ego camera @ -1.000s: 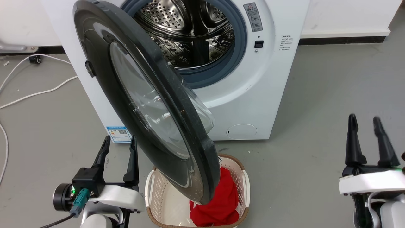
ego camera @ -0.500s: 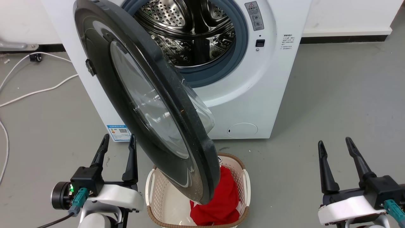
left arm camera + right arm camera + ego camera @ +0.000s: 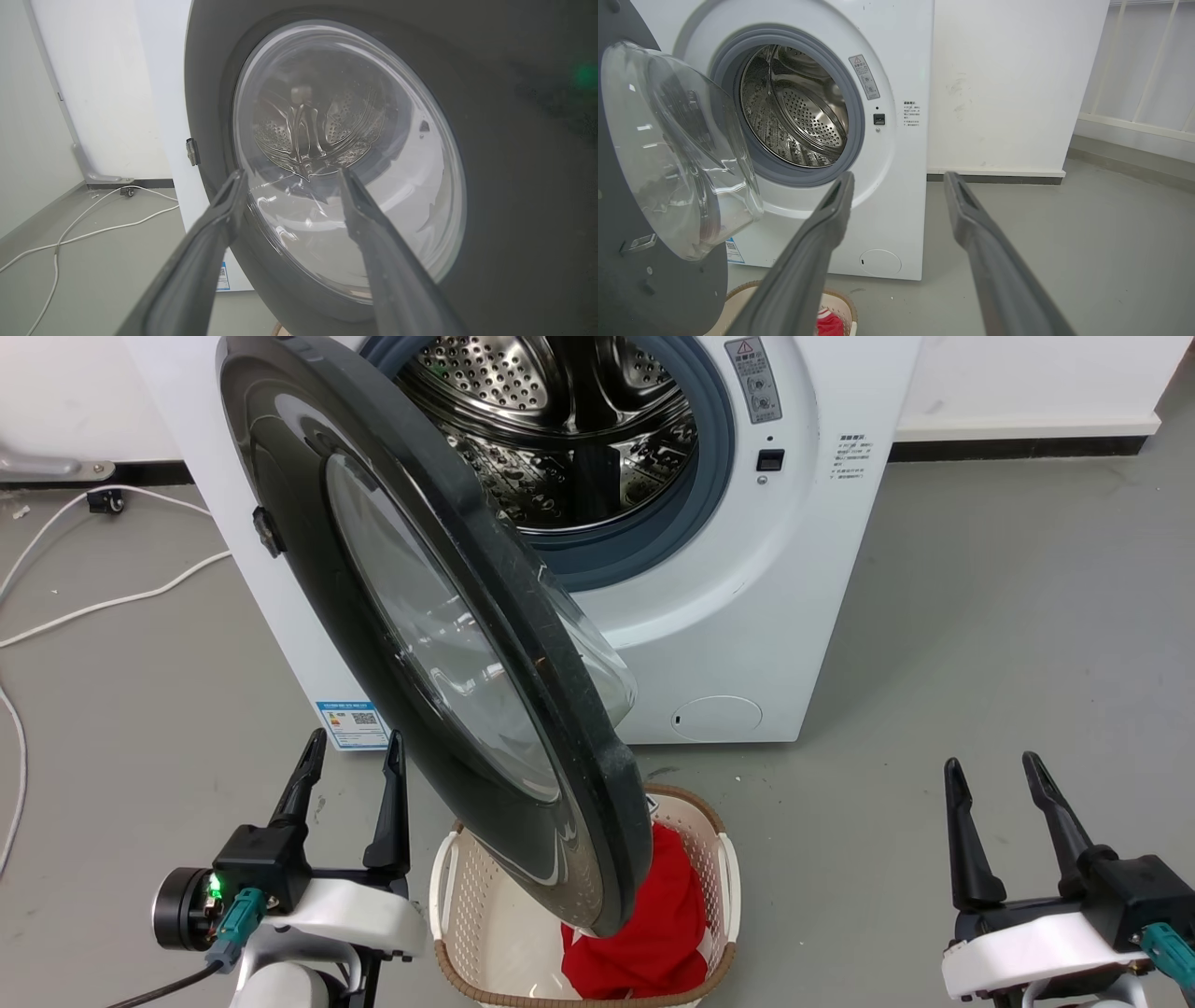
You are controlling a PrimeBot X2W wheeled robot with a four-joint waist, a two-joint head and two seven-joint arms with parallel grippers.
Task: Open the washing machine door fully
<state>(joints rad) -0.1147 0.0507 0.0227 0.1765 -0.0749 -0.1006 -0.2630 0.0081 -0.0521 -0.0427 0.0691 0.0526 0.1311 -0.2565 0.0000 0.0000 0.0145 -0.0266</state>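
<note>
**In front of the washing machine: washing machine door swung wide, both grippers empty**

At far left, a white cable loose on the grey floor. Low beside it, the left gripper: fingers spread, clasping nothing, just beside the door's outer face without touching, aimed at the glass window in the left wrist view. Probably about to close there.

Then the door itself: hinged on the machine's left side, standing out nearly edge-on toward the head camera, free edge hanging above the beige laundry basket with its red garment. Leaves the steel drum wholly uncovered, likely for loading straight from the basket. Whether at the hinge stop: cannot tell.

At far right, the right gripper: fingers apart, empty, well apart from the door, pointed at the machine's front.

Against a second ago: right gripper now lower and nearer the middle, wrist turned; head view shifted slightly; door angle against the machine unchanged; left gripper much as before.
</note>
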